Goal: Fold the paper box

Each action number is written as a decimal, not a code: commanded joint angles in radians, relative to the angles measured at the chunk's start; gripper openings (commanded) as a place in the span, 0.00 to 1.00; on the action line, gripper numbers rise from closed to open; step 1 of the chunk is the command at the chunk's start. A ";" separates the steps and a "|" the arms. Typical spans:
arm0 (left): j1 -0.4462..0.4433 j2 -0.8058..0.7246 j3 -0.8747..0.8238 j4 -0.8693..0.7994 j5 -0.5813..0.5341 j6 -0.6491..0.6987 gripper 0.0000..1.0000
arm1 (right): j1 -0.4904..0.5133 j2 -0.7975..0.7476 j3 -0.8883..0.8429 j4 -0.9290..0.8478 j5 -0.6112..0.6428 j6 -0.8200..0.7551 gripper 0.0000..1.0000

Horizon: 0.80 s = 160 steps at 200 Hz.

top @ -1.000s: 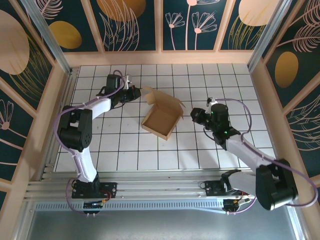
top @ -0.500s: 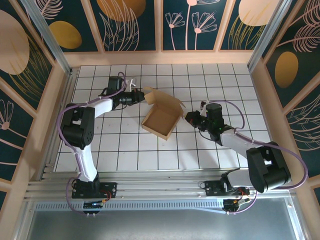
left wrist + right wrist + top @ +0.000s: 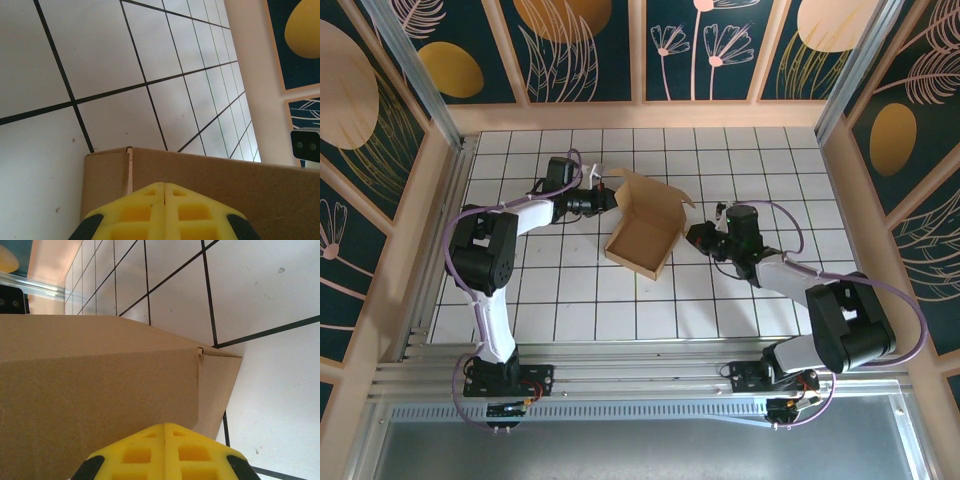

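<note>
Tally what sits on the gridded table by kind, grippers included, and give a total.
Brown cardboard paper box: 1
Grippers, both shut, left gripper and right gripper: 2
Total: 3
</note>
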<state>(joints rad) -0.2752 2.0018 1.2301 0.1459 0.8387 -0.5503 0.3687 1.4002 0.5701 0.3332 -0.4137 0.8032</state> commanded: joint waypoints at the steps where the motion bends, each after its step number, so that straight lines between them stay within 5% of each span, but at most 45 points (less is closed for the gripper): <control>1: -0.002 -0.031 -0.016 0.013 0.025 0.022 0.00 | 0.012 0.018 0.031 0.035 -0.005 0.011 0.00; 104: -0.005 -0.063 -0.100 0.066 0.035 0.010 0.00 | 0.053 0.054 0.043 0.035 0.036 -0.006 0.00; 160: -0.007 -0.080 -0.133 0.086 0.031 0.007 0.00 | 0.057 0.080 0.048 0.079 0.028 0.107 0.01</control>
<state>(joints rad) -0.2752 1.9614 1.1122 0.1913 0.8387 -0.5499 0.4141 1.4677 0.5846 0.3626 -0.3908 0.8455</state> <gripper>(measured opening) 0.047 0.052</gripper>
